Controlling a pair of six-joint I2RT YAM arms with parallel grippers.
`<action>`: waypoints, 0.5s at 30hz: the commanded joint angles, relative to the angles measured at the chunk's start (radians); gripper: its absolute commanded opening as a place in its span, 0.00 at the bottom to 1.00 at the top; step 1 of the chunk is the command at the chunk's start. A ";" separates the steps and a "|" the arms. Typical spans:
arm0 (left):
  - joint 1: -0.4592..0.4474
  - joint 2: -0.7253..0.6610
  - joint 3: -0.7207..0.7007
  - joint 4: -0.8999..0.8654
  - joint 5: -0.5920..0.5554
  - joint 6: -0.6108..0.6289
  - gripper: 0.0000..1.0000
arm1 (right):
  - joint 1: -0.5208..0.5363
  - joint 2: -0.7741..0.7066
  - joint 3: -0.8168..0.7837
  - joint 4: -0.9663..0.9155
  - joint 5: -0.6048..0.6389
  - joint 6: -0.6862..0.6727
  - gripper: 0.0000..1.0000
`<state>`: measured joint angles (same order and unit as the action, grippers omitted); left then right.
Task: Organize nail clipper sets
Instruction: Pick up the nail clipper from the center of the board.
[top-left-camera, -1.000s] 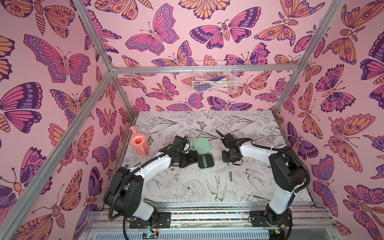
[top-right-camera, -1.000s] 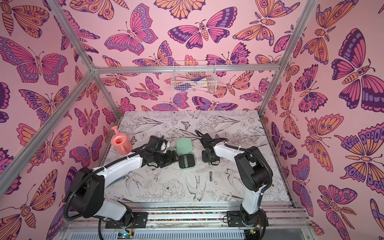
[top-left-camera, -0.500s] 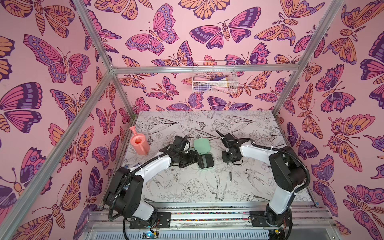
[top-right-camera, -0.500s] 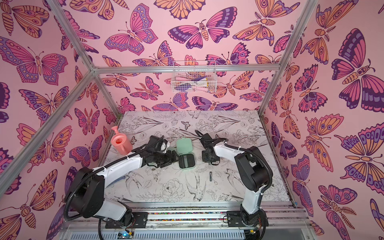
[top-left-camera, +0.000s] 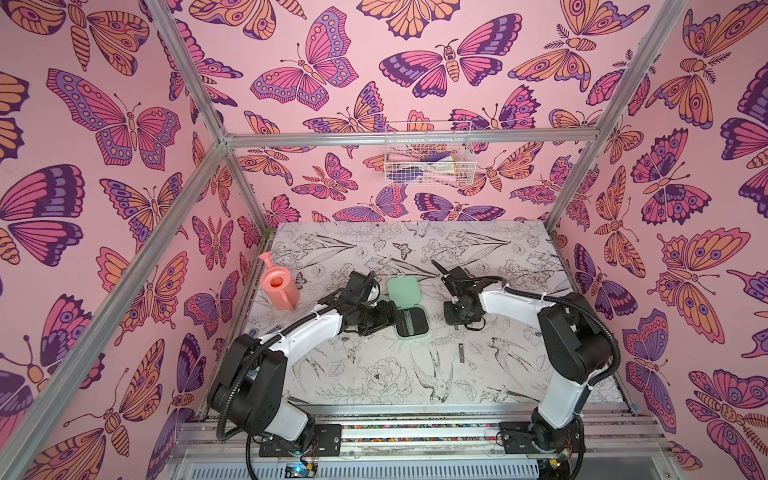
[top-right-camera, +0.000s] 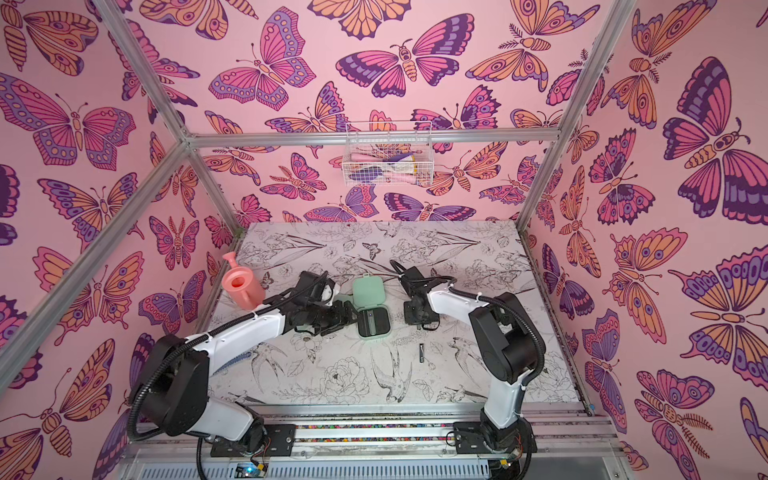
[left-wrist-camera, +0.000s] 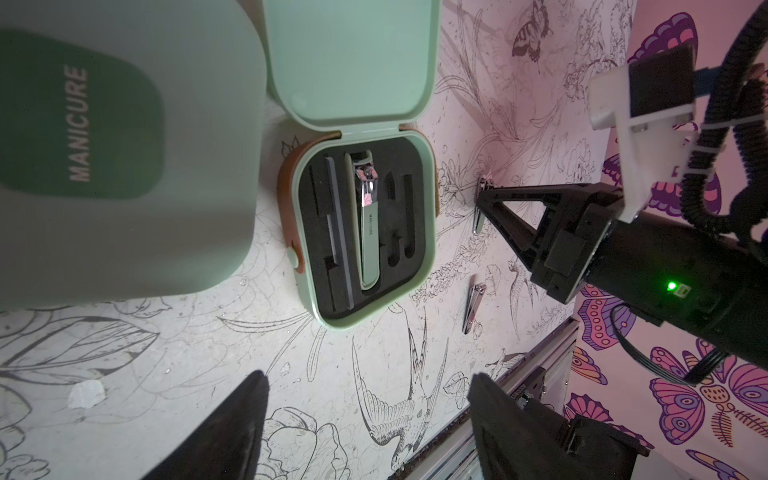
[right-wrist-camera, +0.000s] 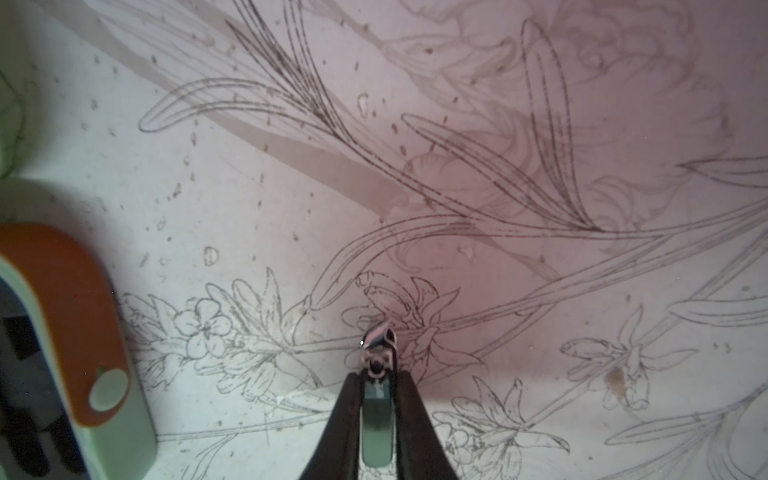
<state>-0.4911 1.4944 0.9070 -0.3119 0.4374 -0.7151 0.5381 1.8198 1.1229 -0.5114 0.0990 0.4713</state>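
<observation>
A white wire basket (top-left-camera: 465, 170) hangs on the back wall. It holds pink, purple and white things, too small to tell apart. A pink watering can (top-left-camera: 280, 291) stands upright near the left edge of the table.

The open case (left-wrist-camera: 429, 232) lies in the middle of the table, between the two arms. Its lid (left-wrist-camera: 353, 58) is swung back on the far side. Inside is black foam. A big clipper (left-wrist-camera: 368, 232) with a green handle sits in the middle slot. A thin grey file (left-wrist-camera: 338, 232) sits in the slot next to it. The other slots look dark. A shut case (left-wrist-camera: 124, 145) shows big and blurry in the left wrist view, near the open one.

The table (top-left-camera: 374, 249) is white with black drawings of flowers and birds. The walls (top-left-camera: 62, 124) are pink with big butterflies. Silver bars (top-left-camera: 311, 140) frame the room.

Both cases are mint green with round corners. The open one has an orange band (right-wrist-camera: 70, 311) on its side with a pale round button. The shut one has a dark green patch (left-wrist-camera: 79, 124) that says MANICURE.

The left gripper (left-wrist-camera: 369, 375) is just beside the open case. Its fingers stand wide apart, with only table between them. The right gripper (right-wrist-camera: 377, 376) is low over the table, to the right of the open case. Its fingers squeeze a small shiny tool, the held clipper (right-wrist-camera: 376, 345). A loose clipper (top-left-camera: 461, 353) lies alone on the table, nearer the robot.
</observation>
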 joint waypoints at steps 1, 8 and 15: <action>-0.003 0.009 0.024 -0.005 0.004 0.014 0.78 | -0.005 0.020 0.014 0.000 -0.008 0.009 0.15; -0.003 0.006 0.023 -0.005 0.004 0.015 0.78 | 0.000 -0.037 0.022 -0.029 -0.013 0.016 0.14; -0.003 0.003 0.022 -0.006 0.001 0.017 0.78 | 0.054 -0.104 0.087 -0.106 0.002 0.031 0.14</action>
<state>-0.4911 1.4944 0.9123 -0.3119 0.4374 -0.7147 0.5598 1.7622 1.1561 -0.5697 0.0925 0.4782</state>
